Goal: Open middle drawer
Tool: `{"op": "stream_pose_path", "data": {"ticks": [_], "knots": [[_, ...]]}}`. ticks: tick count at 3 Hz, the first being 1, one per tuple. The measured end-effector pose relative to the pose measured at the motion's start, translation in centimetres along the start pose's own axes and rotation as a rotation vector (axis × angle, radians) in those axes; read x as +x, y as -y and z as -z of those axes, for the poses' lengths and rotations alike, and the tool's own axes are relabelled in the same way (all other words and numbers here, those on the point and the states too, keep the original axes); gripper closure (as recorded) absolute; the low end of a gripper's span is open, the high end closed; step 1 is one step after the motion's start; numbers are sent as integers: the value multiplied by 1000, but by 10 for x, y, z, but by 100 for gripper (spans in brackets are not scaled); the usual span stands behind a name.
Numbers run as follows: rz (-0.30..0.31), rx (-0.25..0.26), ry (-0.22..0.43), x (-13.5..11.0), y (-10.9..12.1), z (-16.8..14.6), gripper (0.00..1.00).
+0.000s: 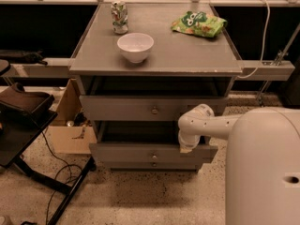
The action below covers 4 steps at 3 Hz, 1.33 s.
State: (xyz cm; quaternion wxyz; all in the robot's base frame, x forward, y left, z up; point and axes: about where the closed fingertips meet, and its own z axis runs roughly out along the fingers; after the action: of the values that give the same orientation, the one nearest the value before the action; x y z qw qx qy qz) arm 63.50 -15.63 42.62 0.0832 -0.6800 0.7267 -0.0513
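Note:
The middle drawer point(131, 152) is a wide grey front with a small round knob point(152, 156). It stands pulled out toward me, with a dark gap above it. My gripper point(188, 146) hangs from the white arm point(211, 124) and points down at the drawer's top edge, right of the knob. The taller top drawer point(122, 108) sits open above. The narrow bottom drawer point(140, 165) shows just below the middle one.
On the cabinet top point(187, 50) stand a white bowl point(135, 46), a can point(119, 17) and a green snack bag point(199, 23). A cardboard box point(68, 125) and a black stand point(23, 121) are at the left. My white body point(262, 168) fills the lower right.

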Motion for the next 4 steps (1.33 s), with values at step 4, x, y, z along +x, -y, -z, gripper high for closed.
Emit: {"op": "stream_pose_path", "data": {"ticks": [4], "knots": [[41, -104, -54, 7, -36, 16, 100]]}}
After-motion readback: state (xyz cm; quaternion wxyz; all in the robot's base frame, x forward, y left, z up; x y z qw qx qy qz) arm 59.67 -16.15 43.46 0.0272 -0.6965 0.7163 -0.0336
